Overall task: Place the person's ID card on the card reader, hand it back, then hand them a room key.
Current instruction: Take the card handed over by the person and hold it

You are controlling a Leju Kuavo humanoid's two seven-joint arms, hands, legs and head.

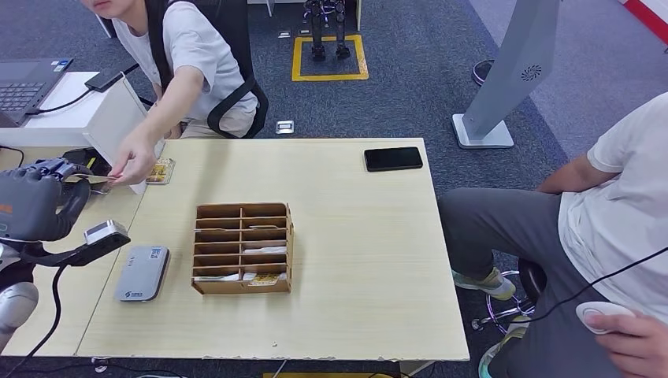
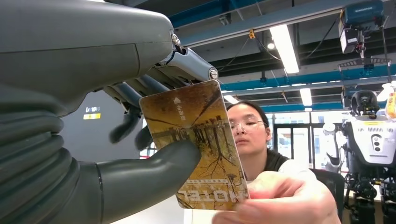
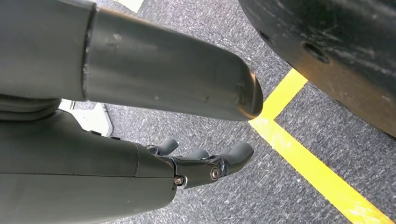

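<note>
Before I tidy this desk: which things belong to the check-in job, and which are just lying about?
Job:
- gold printed hotel card, pinched by the left hand
- person's hand taking it
- grey flat card reader
- brown compartmented card box

Lying about:
- black phone
- open laptop

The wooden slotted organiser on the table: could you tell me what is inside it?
The wooden organiser holds flat cards lying in several slots, one yellowish near the front. The dividers cover most of each card, so their print and count cannot be made out.
</note>
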